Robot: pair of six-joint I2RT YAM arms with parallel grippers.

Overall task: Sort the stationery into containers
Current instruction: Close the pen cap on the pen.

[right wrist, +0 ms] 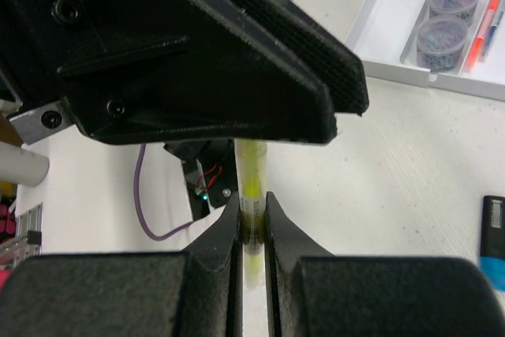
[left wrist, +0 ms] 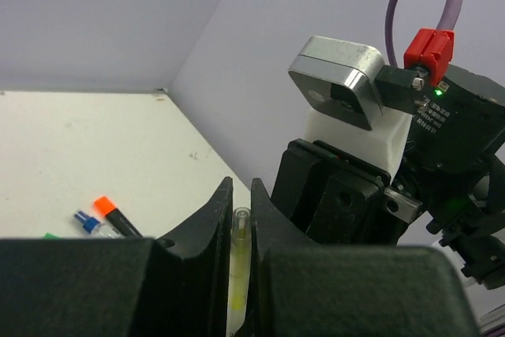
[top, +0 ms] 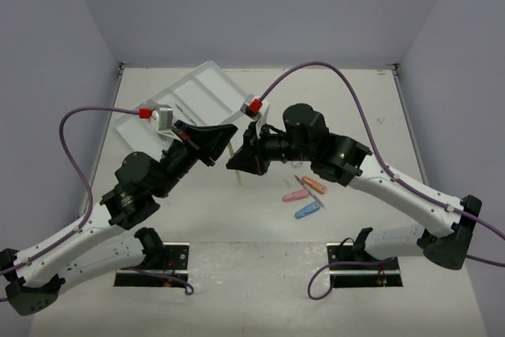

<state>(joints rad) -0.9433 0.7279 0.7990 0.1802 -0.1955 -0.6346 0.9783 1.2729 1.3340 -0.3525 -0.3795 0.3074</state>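
Nearest, at the tabletop (top: 355, 108) edge: left arm base (top: 154, 258), right arm base (top: 359, 256). Farther back, from left: white compartment tray (top: 217, 88); left gripper (left wrist: 241, 195), jaws clamped on a yellow pen (left wrist: 241, 266) held above the tabletop; right gripper (right wrist: 252, 204), jaws clamped on the same pen; pink piece (top: 296, 195), orange piece (top: 316, 185), blue piece (top: 308, 211) lying close together.

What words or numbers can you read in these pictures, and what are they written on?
No text here is clear enough to quote.
Tiny white print on the right arm's black housing, left wrist view: too small to read.
Pale label on the black highlighter, right wrist view: too blurred to read.
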